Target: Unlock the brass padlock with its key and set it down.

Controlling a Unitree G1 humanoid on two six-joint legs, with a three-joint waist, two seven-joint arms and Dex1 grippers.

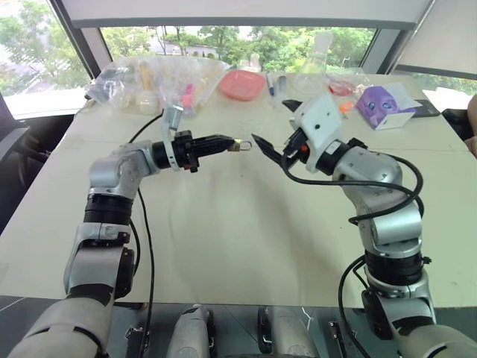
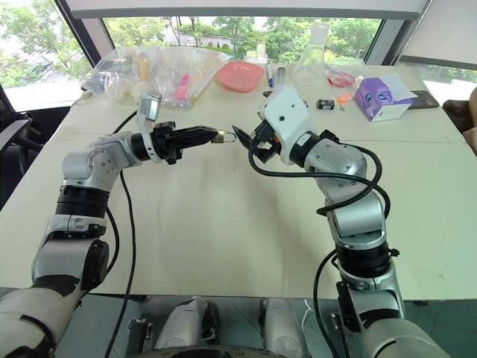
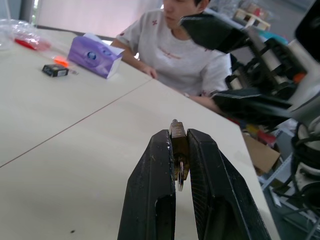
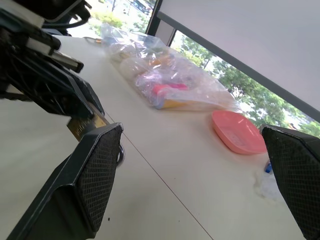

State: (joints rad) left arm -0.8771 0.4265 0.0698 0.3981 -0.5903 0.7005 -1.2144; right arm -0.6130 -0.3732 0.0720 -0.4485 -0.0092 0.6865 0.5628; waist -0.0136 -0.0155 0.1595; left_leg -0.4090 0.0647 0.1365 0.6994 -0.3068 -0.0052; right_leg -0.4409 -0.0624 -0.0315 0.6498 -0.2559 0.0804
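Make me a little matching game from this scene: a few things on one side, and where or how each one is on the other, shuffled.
Things:
1. brass padlock
2. right gripper
3. pink tray
4. purple tissue box

States:
A. lying near the far edge of the table, beside the plastic bags
B. pinched in the left gripper, above the table
C. jaws wide open, nothing in them
D. standing far on the robot's right side of the table

Pairs: 1-B, 2-C, 3-A, 4-D

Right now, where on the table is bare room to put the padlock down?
The table is bare under and nearer than both grippers. The far edge is crowded: plastic bags, pink dish, purple box.
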